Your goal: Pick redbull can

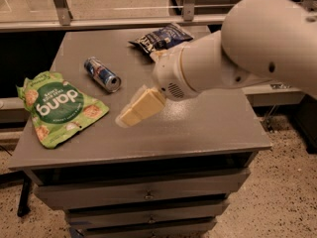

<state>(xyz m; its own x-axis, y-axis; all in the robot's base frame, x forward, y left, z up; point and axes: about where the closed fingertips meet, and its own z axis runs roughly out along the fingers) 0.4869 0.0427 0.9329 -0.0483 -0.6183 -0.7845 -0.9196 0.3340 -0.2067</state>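
The redbull can lies on its side on the grey table top, left of centre, its silver end facing front right. My gripper hangs over the middle of the table, to the right of the can and in front of it, apart from it. The big white arm comes in from the upper right and covers the table's right rear part.
A large green snack bag lies flat at the table's left front. A dark blue crinkled snack bag lies at the back, partly behind my arm. Drawers sit under the table top. A metal rail runs behind the table.
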